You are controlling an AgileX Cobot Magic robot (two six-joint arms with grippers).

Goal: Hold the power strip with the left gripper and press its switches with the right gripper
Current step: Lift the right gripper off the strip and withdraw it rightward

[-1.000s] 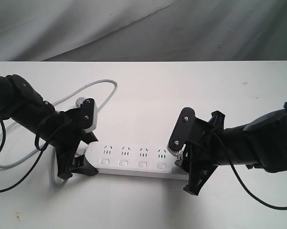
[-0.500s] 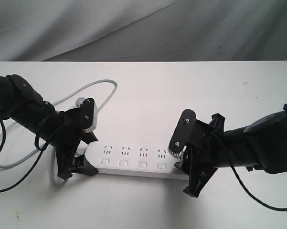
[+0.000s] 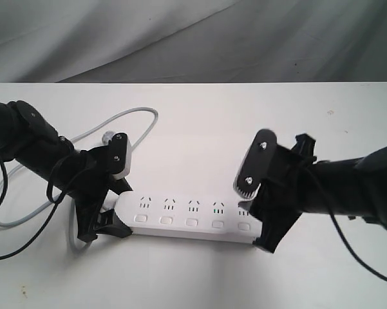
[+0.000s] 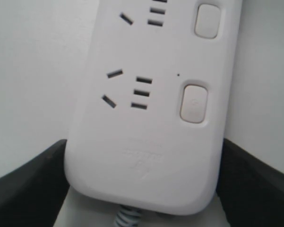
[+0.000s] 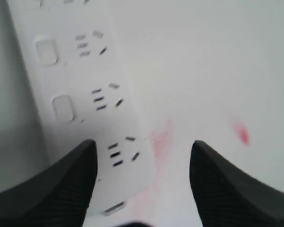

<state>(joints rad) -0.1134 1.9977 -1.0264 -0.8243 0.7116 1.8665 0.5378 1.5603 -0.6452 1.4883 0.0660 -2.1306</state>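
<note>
The white table (image 3: 199, 109) carries the power strip (image 3: 180, 215) lying left to right across its middle, with the grey cord (image 3: 125, 116) looping toward the left edge. Only the cord end is pinned, so an off-centre push at the other end could swing or tip the strip, or a fingertip could land on a socket instead of a button. The left gripper (image 3: 116, 209) clamps the cord end, one finger on each long side. The right gripper (image 3: 254, 219) is partly open at the free end, holding nothing, beside the switches (image 3: 192, 221).
</note>
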